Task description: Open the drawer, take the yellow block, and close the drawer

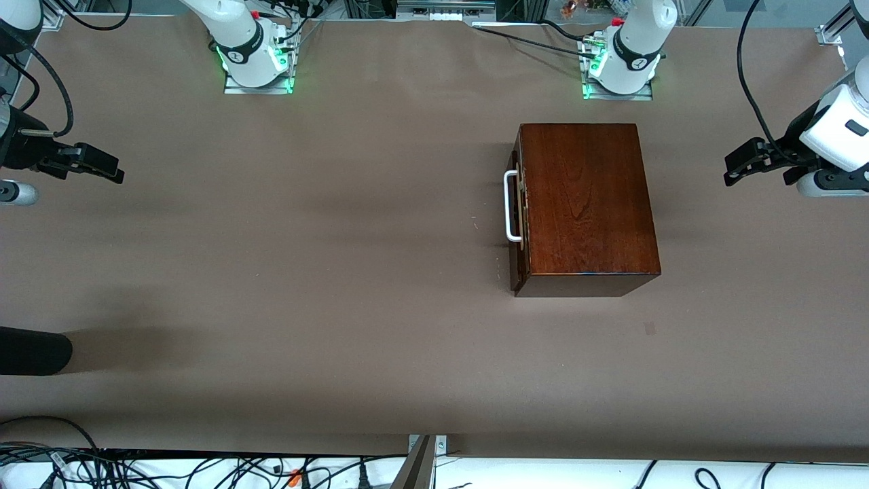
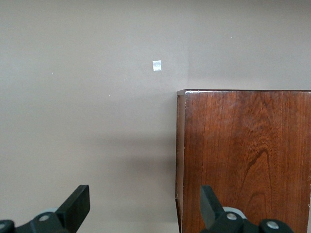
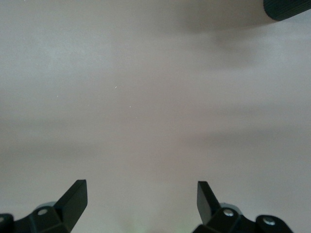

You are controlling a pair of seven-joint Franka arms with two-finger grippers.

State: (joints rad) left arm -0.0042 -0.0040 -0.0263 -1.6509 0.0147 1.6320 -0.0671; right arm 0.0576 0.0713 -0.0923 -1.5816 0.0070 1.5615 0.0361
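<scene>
front view | drawer [image 1: 520, 216] shut, handle [image 1: 510, 206] toward right arm's end | both fingers apart, empty

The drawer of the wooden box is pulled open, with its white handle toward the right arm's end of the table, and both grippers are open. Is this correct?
Not quite: the drawer is shut, its front flush with the wooden box, as the front view shows. The rest holds: the white handle faces the right arm's end, and the left gripper and right gripper are open.

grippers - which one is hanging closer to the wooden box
The left gripper, over the table at the left arm's end, close beside the wooden box; its wrist view shows the box top. The right gripper hangs over bare table at the right arm's end. Both are open.
</scene>
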